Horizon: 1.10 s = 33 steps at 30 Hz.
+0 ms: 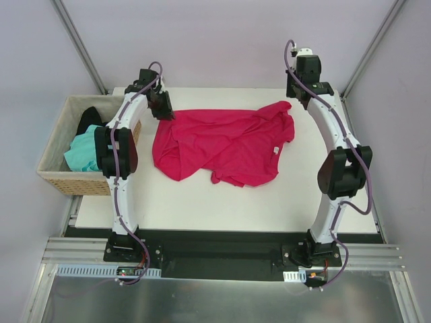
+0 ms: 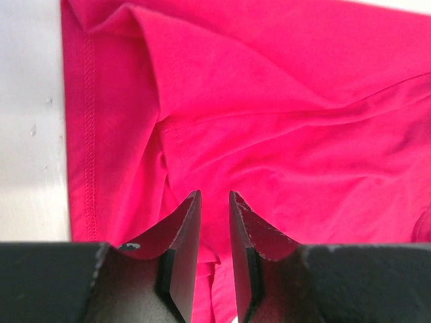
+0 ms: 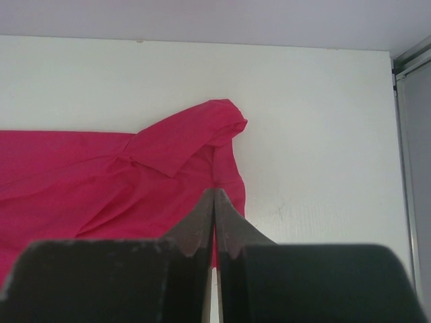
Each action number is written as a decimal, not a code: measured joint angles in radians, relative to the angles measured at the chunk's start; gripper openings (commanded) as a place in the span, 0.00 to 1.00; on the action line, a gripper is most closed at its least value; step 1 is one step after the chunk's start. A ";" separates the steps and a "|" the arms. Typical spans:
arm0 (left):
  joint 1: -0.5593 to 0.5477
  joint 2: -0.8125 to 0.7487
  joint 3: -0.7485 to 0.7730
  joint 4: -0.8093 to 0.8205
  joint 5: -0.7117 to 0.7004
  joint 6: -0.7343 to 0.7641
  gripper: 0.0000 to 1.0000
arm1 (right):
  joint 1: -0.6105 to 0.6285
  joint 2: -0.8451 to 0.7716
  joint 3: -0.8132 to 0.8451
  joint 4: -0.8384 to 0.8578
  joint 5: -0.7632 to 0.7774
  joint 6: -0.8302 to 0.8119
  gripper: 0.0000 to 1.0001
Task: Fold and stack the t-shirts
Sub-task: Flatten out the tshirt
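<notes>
The crimson t-shirt [image 1: 222, 145] lies crumpled on the white table [image 1: 222, 202]. My left gripper [image 1: 165, 111] sits at the shirt's far left corner. In the left wrist view its jaws [image 2: 215, 195] stand narrowly apart with nothing between them. My right gripper [image 1: 295, 97] is at the shirt's far right edge. In the right wrist view its fingers [image 3: 214, 192] are pressed together well above the crimson cloth [image 3: 101, 175]. A mint-green t-shirt [image 1: 81, 155] and a black t-shirt [image 1: 89, 120] lie in the basket.
A tan wicker basket [image 1: 54, 178] stands off the table's left edge, beside the left arm. Bare white table shows in front of the shirt and to its right [image 3: 323, 134]. Grey walls and frame posts close in the back.
</notes>
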 measured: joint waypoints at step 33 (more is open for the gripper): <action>0.002 0.108 0.007 -0.001 -0.051 -0.012 0.23 | 0.002 -0.301 0.002 0.000 0.013 -0.008 0.04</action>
